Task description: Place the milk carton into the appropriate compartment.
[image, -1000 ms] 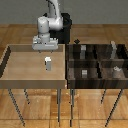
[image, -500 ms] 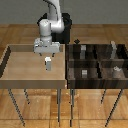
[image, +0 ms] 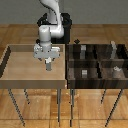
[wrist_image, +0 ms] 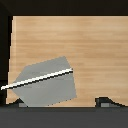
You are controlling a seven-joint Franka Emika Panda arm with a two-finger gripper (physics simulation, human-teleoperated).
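The milk carton (image: 48, 66) is a small white-grey carton with a peaked top, standing on the light wooden tray (image: 20, 62) at the exterior view's left. My gripper (image: 48, 62) hangs straight above it, fingers pointing down and close over its top. In the wrist view the carton (wrist_image: 47, 82) fills the lower part, its ridge a white line, and lies between my two dark fingertips (wrist_image: 106, 102). The jaws stand wide apart and hold nothing.
A dark wooden divider box (image: 97, 61) with several compartments stands at the exterior view's right, right beside the tray. Small grey objects (image: 116, 70) sit in some compartments. The tray has raised side walls (image: 6, 64). Both stand on thin metal legs.
My gripper has come down from above the tray's back part to just over the carton. The carton has not moved.
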